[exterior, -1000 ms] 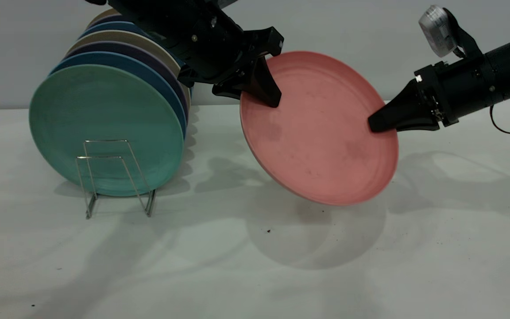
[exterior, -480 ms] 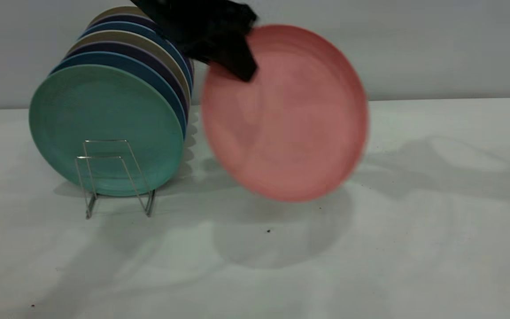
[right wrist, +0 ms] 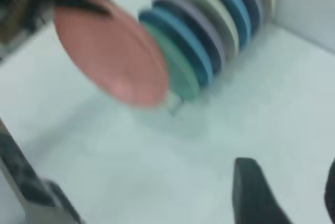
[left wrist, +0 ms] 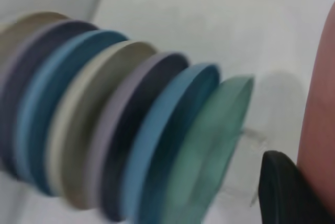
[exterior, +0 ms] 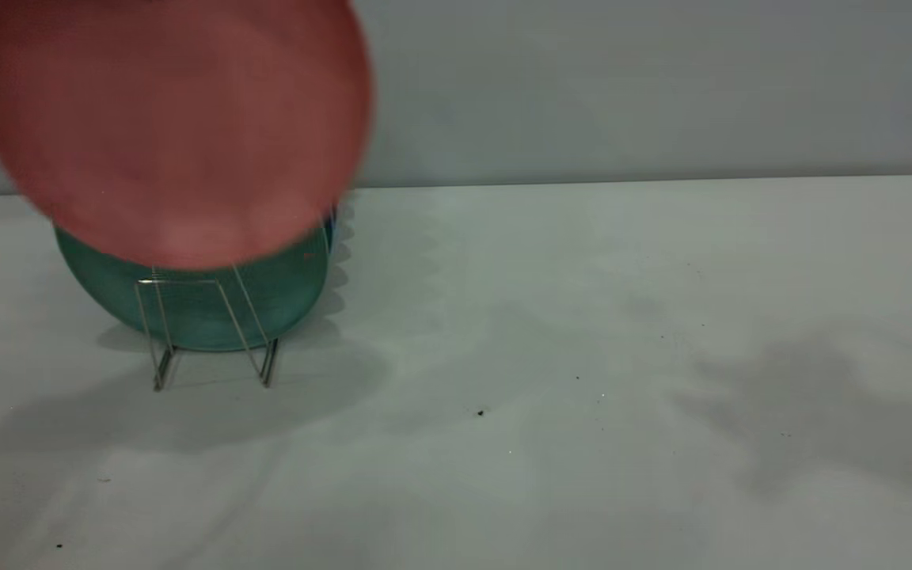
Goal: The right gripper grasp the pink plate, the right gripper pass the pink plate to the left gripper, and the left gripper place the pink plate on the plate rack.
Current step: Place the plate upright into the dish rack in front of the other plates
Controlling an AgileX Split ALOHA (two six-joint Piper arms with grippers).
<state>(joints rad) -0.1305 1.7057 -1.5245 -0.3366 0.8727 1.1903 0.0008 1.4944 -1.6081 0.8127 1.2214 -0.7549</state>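
The pink plate point(exterior: 175, 127) hangs blurred in the air at the upper left, in front of the teal-green plate point(exterior: 195, 309) that stands in the wire plate rack point(exterior: 207, 336). In the left wrist view my left gripper point(left wrist: 296, 179) is shut on the pink plate's rim point(left wrist: 320, 124), with one black finger point(left wrist: 280, 187) showing on its face. The left gripper is out of the exterior view. In the right wrist view my right gripper point(right wrist: 288, 187) is open and empty, well away from the pink plate point(right wrist: 112, 56). It is out of the exterior view too.
Several upright plates point(left wrist: 120, 124) in blue, purple and beige fill the rack behind the teal one. The rack's front wire loops point(exterior: 187, 277) hold no plate. The white table point(exterior: 583, 356) stretches to the right, with a grey wall behind.
My right gripper let go of the pink plate and drew out of the exterior view. My left gripper swung the plate up and to the left, over the rack's front.
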